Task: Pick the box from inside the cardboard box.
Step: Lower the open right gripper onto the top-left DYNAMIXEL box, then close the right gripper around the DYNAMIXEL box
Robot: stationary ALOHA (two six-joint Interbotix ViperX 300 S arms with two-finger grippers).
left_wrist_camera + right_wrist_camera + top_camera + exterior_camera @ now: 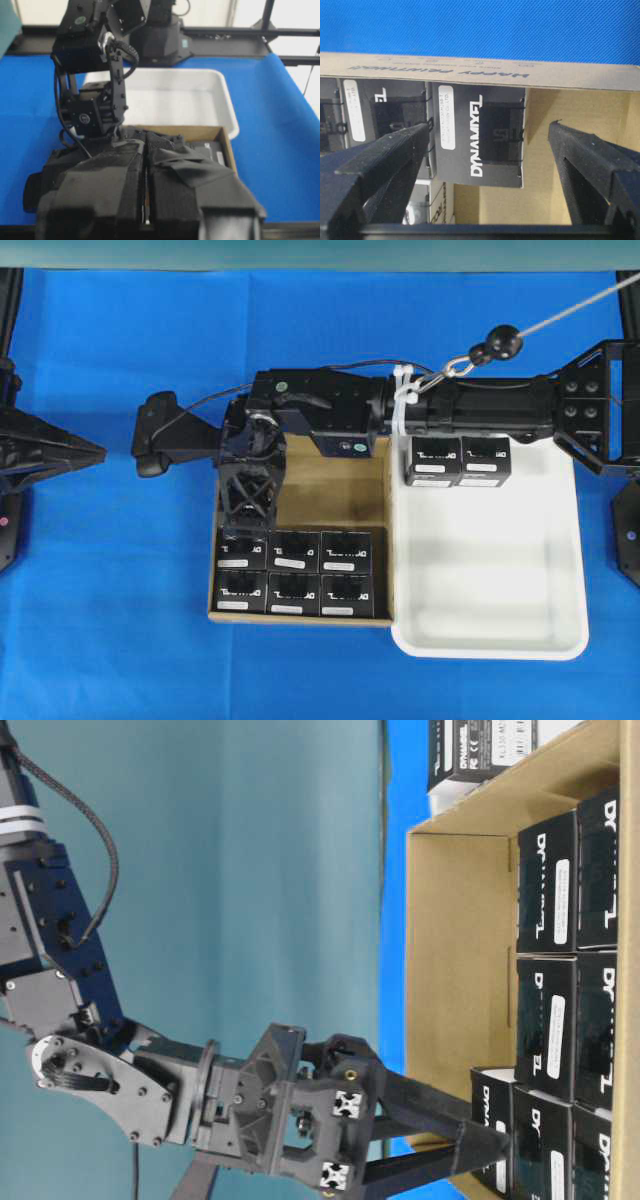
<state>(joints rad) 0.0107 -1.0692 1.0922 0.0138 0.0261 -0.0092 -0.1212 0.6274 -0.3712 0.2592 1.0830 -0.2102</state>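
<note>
Corrugated tan cardboard box (340, 490), matte black cuboid box (479, 135), right hand (487, 150) spread.

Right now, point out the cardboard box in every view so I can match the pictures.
Overhead: the cardboard box sits at centre, directly left of the white tray.
Table-level: right half, turned sideways.
Left wrist: lower centre-right, only its far rim showing.
Right wrist: fills the frame below the blue cloth.
Shared landmark: the black boxes packed inside it.
</note>
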